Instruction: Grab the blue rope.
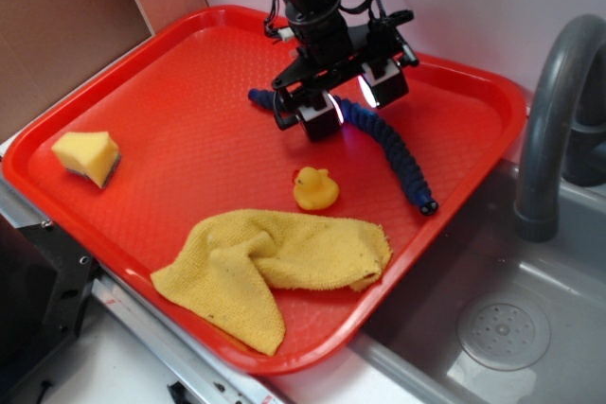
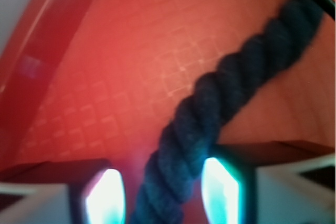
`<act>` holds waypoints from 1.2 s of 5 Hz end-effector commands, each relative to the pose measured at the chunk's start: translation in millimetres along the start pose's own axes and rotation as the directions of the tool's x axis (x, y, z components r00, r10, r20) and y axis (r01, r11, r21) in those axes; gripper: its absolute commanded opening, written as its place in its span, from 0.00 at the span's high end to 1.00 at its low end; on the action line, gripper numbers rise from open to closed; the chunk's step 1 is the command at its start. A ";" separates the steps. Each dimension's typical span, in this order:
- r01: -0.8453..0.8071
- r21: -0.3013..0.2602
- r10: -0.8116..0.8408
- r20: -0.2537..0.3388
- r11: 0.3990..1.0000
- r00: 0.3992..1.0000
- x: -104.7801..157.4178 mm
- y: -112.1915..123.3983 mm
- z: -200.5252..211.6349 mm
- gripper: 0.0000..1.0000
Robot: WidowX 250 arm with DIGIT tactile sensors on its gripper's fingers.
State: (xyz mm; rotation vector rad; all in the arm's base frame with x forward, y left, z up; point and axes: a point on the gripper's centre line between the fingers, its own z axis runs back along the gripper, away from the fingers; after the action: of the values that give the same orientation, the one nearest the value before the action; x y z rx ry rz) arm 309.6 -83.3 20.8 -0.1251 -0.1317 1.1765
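Gripper straddles blue rope on red tray.

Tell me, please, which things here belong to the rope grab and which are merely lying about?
Part of the job:
blue rope, lying on the red tray
gripper, open, with its fingers either side of the rope

Just lying about:
rubber duck
yellow cloth
yellow sponge
grey faucet
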 end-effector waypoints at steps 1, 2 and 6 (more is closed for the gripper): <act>-0.120 0.113 0.120 0.005 0.986 0.993 1.6 4.1 -4.6 1.00; -0.061 0.138 0.060 0.012 0.989 0.998 -1.0 4.9 -0.5 1.00; 0.737 -0.125 -0.746 -0.045 0.664 0.665 13.3 47.3 206.4 1.00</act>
State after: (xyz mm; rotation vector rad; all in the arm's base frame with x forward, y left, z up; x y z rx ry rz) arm 224.5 -58.4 202.1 -0.1642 -0.0680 0.3331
